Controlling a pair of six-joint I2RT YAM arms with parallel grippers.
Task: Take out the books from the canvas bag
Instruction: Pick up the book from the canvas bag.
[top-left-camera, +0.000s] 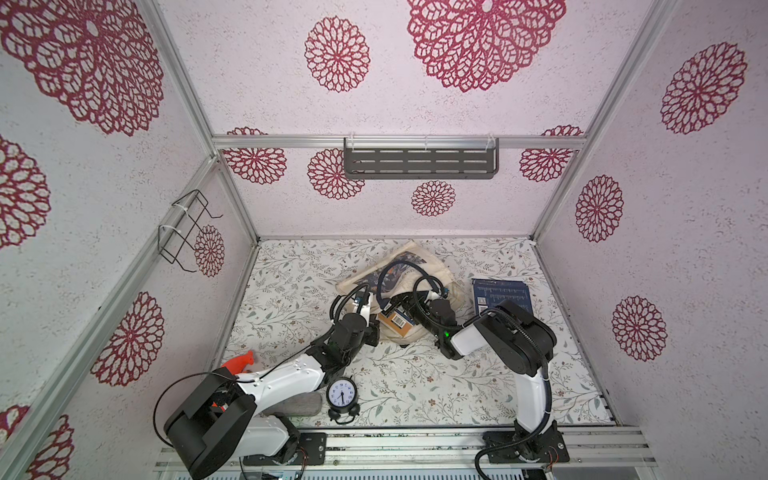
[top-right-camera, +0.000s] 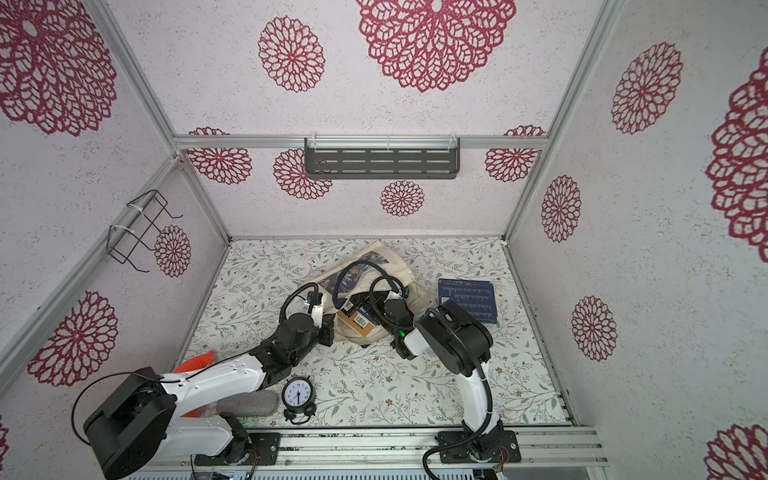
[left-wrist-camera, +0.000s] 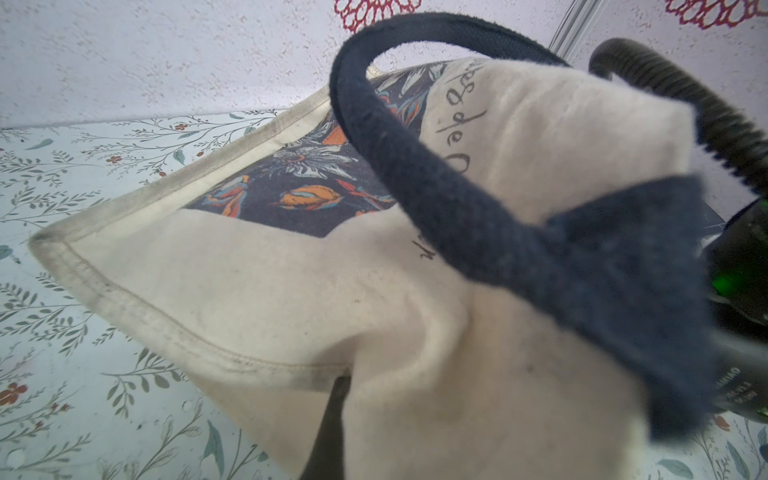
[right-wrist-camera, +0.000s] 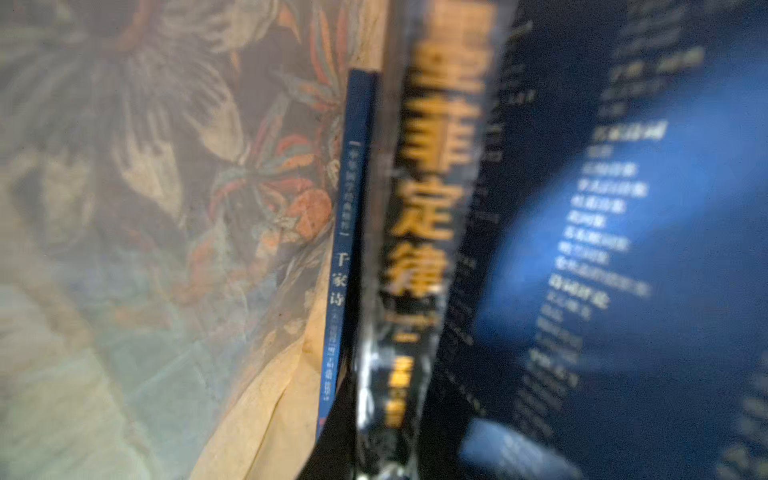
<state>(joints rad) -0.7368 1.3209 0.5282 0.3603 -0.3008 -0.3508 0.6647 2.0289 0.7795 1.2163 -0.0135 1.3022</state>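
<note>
In both top views the canvas bag (top-left-camera: 415, 255) (top-right-camera: 384, 255) lay slumped toward the back of the table (top-left-camera: 415, 386). 1 navy book (top-left-camera: 503, 295) (top-right-camera: 467, 299) lay flat to its right, its near corner hidden by my right arm. An orange-tan book (top-left-camera: 399, 322) poked from the mouth. My right pincer (top-left-camera: 397, 308) reached into the mouth, fingertips hidden.

In the left wrist view, cream cloth and a navy handle (left-wrist-camera: 415, 166) filled the frame. My left pincer (top-left-camera: 372, 331) was pinched together on the canvas bag, with only 1 dark finger (left-wrist-camera: 328, 419) showing.

The right wrist view was blurred: a blue spine (right-wrist-camera: 353, 208), a black-and-gold spine (right-wrist-camera: 419, 208) and a navy cover (right-wrist-camera: 623, 249) inside the bag. My right pincer was slightly apart; whether it was closing, I could not tell.
</note>
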